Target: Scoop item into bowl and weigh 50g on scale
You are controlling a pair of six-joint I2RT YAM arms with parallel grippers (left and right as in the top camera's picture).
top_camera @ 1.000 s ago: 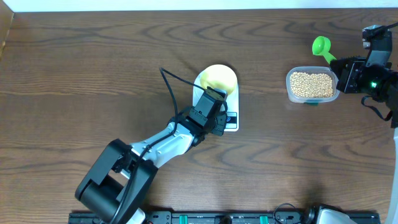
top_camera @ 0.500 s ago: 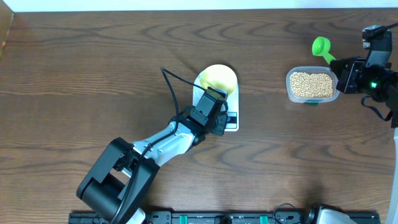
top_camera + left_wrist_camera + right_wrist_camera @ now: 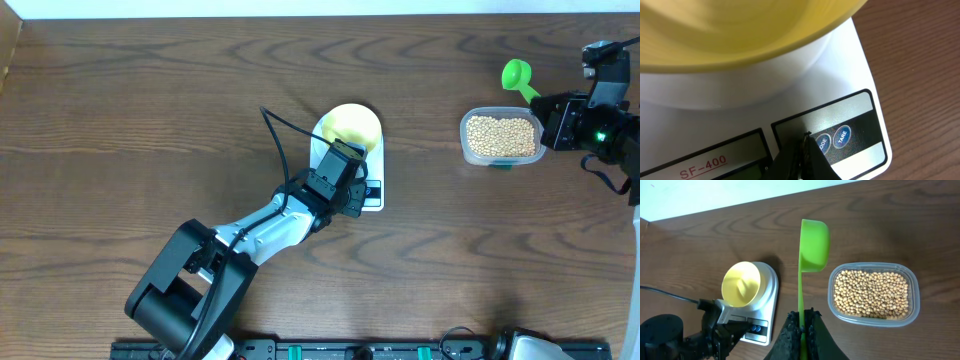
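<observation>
The white scale (image 3: 372, 165) sits mid-table with the pale yellow bowl (image 3: 350, 127) on its platform; the bowl looks empty. My left gripper (image 3: 356, 186) is shut, its tip resting on the scale's front panel beside the blue buttons (image 3: 832, 138). The beans (image 3: 501, 135) fill a clear tub (image 3: 464, 143) at the right. My right gripper (image 3: 548, 108) is shut on the handle of a green scoop (image 3: 813, 240), whose empty cup hovers just beyond the tub's far edge. In the right wrist view the scale (image 3: 770, 295), bowl (image 3: 741, 284) and beans (image 3: 871, 293) all show.
Dark wooden tabletop (image 3: 150, 120) stretches around the scale and tub. A black cable (image 3: 272, 135) arcs up from the left arm near the scale. A black rail (image 3: 350, 350) runs along the near edge.
</observation>
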